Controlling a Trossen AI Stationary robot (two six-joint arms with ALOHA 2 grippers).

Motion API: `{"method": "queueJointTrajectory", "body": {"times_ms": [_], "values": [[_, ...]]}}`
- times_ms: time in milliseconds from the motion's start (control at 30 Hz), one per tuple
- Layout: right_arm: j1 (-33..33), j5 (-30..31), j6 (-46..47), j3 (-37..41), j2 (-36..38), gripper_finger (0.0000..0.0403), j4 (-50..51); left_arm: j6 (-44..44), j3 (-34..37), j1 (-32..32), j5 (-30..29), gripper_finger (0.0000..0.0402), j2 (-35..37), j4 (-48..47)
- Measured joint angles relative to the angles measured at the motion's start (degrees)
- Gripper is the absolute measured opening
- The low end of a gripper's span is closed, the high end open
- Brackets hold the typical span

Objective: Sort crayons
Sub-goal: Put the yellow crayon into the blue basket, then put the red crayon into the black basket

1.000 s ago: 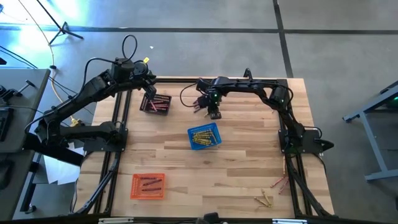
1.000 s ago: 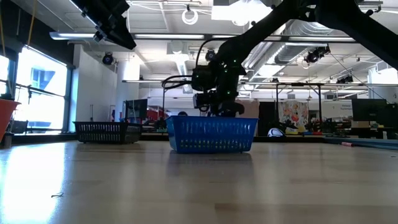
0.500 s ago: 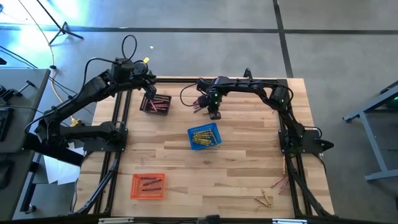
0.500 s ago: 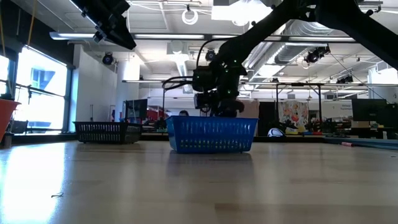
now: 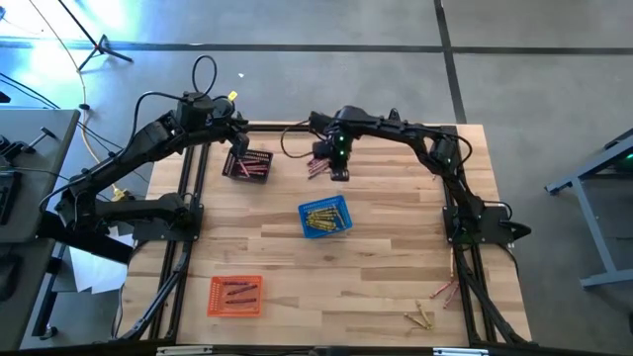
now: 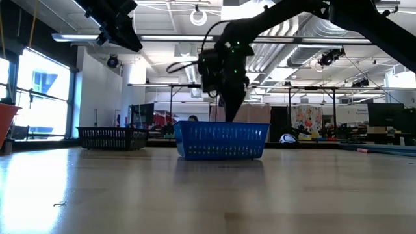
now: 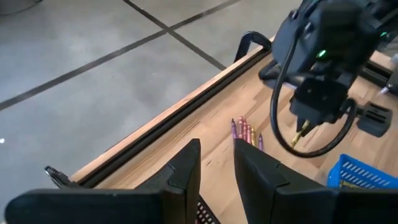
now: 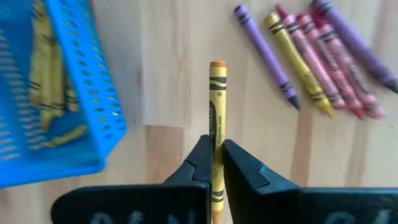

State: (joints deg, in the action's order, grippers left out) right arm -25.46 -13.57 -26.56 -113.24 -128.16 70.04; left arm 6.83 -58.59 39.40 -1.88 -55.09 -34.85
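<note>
Over on the left, the left gripper [image 5: 235,141] hangs above the black basket [image 5: 247,164] of red-pink crayons, its fingers [image 7: 186,171] narrowly parted and empty. Toward the middle, the right gripper [image 5: 338,174] has just closed and lifted off the counter [image 5: 396,247]; its fingers [image 8: 200,163] now pinch a yellow crayon [image 8: 216,118], plucked from the loose crayons [image 8: 317,53] lying beside it. That looks like one more yellow bound for the blue basket [image 5: 324,219] nearby, which already holds yellow ones.
</note>
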Motion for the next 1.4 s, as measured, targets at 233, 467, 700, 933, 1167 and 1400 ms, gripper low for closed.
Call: {"method": "queueJointTrajectory", "body": {"times_ms": [233, 467, 700, 933, 1167, 1400], "values": [[3.3, -4.5, 4.7, -8.2, 0.0, 0.0008, 8.7, 1.1, 0.0, 0.0, 0.0, 0.0085, 0.0, 0.1], [9.0, -4.9, 2.1, -7.3, 0.1, 0.0008, 9.5, 4.1, 0.0, 0.0, -0.3, 0.0085, 0.0, 0.8], [12.5, -3.9, -1.1, -5.9, 0.1, 0.0009, 13.2, 9.3, 0.0, 0.0, -0.3, 0.0085, 0.0, 0.8], [15.5, -3.1, -7.1, -5.8, 0.1, 0.0009, 11.4, 13.3, 0.0, 0.0, -0.3, 0.0085, 0.0, 0.5], [17.6, -3.1, -9.7, -5.8, 0.1, 0.0016, 9.6, 14.5, 0.0, 0.0, -0.3, 0.0085, 0.0, 0.4], [18.7, -0.4, -9.7, -5.8, 0.1, 0.0062, 9.6, 15.6, 0.0, 0.0, -0.3, 0.0085, 0.0, 0.1]]}}
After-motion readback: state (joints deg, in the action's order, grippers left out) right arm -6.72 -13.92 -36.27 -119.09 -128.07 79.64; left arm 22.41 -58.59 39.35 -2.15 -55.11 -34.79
